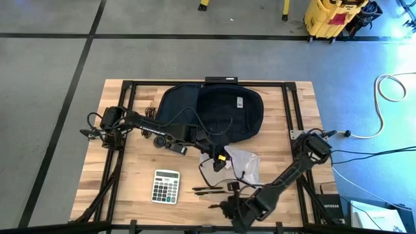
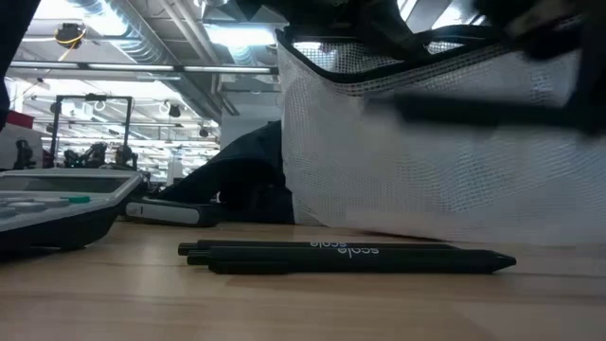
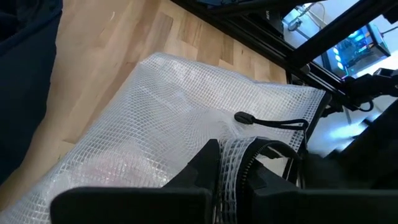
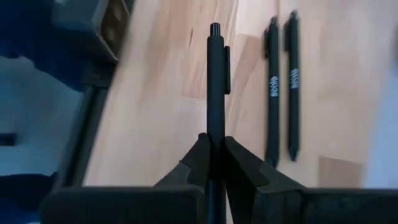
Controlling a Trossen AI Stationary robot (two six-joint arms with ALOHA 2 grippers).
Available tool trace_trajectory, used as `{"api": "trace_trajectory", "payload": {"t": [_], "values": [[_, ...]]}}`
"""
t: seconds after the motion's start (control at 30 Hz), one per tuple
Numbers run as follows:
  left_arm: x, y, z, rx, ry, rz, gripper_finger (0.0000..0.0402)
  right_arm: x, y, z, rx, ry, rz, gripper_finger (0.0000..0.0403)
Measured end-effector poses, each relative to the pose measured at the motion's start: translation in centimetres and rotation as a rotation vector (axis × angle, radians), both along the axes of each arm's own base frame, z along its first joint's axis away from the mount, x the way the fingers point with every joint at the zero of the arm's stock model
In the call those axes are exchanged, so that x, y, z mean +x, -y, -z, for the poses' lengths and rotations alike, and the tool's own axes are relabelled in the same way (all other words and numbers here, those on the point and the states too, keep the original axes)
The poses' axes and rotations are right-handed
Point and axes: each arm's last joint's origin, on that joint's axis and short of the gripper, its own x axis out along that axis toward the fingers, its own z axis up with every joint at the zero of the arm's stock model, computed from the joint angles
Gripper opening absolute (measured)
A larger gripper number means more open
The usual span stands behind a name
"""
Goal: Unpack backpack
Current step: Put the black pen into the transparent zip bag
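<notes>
**Right gripper clamps a black pen; left gripper pinches the mesh pouch**

From above, the backpack lies open at the far middle of the wooden table, dark and rounded, with a small white label on its fabric. The left gripper sits just in front of it, touching a clear mesh pouch. A calculator rests near the front left, with two black pens lying side by side just to its right. The right gripper is low at the front edge, near those pens.

At table height, the two pens lie close to the camera, the calculator at the left, the mesh pouch hanging large behind them and the backpack dark beyond.

The left wrist camera shows the left gripper closed on the pouch's zip edge, mesh spreading over the wood.

The right wrist camera shows the right gripper closed tight around a third black pen, held above the table beside the two lying pens
</notes>
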Motion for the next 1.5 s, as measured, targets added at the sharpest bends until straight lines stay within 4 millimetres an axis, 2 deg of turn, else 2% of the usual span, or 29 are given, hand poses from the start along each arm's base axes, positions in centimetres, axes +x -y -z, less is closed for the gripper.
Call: {"api": "trace_trajectory", "payload": {"t": [0.2, 0.33, 0.43, 0.53, 0.67, 0.8, 0.97, 1.27, 1.43, 1.5], "values": [[0.0, 0.1, 0.0, 0.005, 0.005, 0.005, 0.0000, -3.0, -0.3, -4.2, -0.036, 0.121, 0.033, 0.0012], [0.0, 0.4, 0.0, 0.005, 0.006, 0.013, 0.0000, -4.6, -0.1, -7.7, -0.079, 0.288, 0.043, 0.0012], [0.0, 0.7, -0.1, 0.004, 0.019, 0.020, 0.0000, -5.2, 0.3, -9.4, -0.146, 0.388, 0.056, 0.0012], [0.1, 1.0, -0.3, -0.007, 0.040, 0.038, 0.0000, -5.1, 0.7, -10.2, -0.222, 0.451, 0.070, 0.0012], [0.1, 1.1, -0.4, -0.013, 0.049, 0.044, 0.0000, -3.7, 0.9, -11.1, -0.271, 0.529, 0.025, 0.0012], [0.1, 1.3, -0.4, -0.022, 0.050, 0.044, 0.0000, -1.7, 1.5, -11.9, -0.237, 0.560, -0.056, 0.0012], [-0.1, 1.6, -0.9, -0.037, 0.063, 0.062, 0.0000, -0.4, 2.7, -11.4, -0.188, 0.649, -0.154, 0.0012], [-0.7, 1.8, -2.4, -0.032, 0.106, 0.072, 0.0000, -2.4, 7.2, -8.3, -0.062, 0.878, -0.114, 0.0012], [-0.8, 1.8, -2.7, -0.031, 0.112, 0.068, 0.0000, -1.5, 9.7, -5.3, -0.019, 0.768, -0.053, 0.0012], [-0.8, 1.8, -2.7, -0.031, 0.108, 0.068, 0.0000, -1.3, 10.1, -5.4, 0.001, 0.777, -0.027, 0.0012]]}}
